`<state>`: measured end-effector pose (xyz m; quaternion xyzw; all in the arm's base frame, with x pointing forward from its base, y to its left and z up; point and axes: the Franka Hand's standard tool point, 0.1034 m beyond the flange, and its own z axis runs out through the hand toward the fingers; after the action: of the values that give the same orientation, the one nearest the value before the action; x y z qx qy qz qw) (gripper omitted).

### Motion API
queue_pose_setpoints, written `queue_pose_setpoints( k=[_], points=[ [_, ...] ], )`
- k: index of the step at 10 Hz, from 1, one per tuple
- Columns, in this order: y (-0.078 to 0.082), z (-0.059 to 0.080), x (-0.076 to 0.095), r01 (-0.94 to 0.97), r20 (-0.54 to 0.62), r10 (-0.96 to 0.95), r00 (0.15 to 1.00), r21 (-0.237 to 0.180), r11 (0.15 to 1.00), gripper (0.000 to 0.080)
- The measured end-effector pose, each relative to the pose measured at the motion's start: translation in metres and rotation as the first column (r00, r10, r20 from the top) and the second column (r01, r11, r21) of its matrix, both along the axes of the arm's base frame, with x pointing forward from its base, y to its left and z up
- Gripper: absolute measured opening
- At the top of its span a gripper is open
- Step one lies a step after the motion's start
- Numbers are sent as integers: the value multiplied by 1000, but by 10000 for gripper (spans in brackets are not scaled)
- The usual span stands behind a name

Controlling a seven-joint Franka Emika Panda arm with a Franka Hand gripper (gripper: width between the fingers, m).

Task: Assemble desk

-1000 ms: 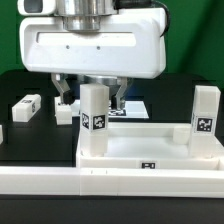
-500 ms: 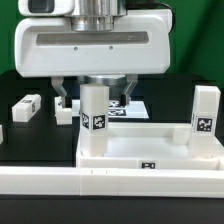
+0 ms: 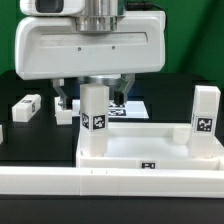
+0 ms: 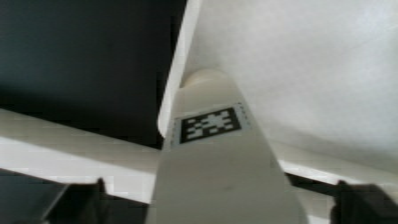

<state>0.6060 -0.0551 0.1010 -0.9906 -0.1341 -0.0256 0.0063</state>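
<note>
The white desk top [image 3: 150,152] lies in front with two white square legs standing upright in its corner sockets. The left leg [image 3: 93,112] carries a tag, and so does the right leg [image 3: 205,110]. My gripper [image 3: 91,103] hangs over the left leg with one finger on each side of its top; the jaws are open and clear of it. In the wrist view the leg [image 4: 210,150] fills the middle between the dark fingers [image 4: 80,200], over the desk top [image 4: 302,60]. My gripper [image 4: 214,205] holds nothing.
A loose white leg [image 3: 27,106] lies on the black table at the exterior view's left, with another small white part [image 3: 66,113] near it. The marker board [image 3: 132,108] lies behind the gripper. A long low white rail [image 3: 110,182] runs along the front.
The gripper body has turned in place. The fingers stay open around the left leg. The legs and desk top have not moved.
</note>
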Motion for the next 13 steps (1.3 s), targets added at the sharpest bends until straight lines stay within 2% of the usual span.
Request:
queue_pose_setpoints(
  k=[1, 2, 3, 5, 8, 11, 13],
  points=[
    [0, 0, 0, 0, 0, 0, 1000, 0, 1000, 515],
    [0, 0, 0, 16, 0, -16, 1000, 1, 1000, 376],
    [0, 0, 0, 27, -1, -27, 1000, 2, 1000, 288],
    [0, 0, 0, 43, -1, -43, 999, 3, 999, 288],
    [-4, 0, 0, 335, -12, -334, 942, 49, 941, 288],
    [-5, 0, 0, 594, -34, -593, 804, 62, 802, 289],
    [-6, 0, 0, 733, -51, -732, 680, 68, 676, 289]
  ],
)
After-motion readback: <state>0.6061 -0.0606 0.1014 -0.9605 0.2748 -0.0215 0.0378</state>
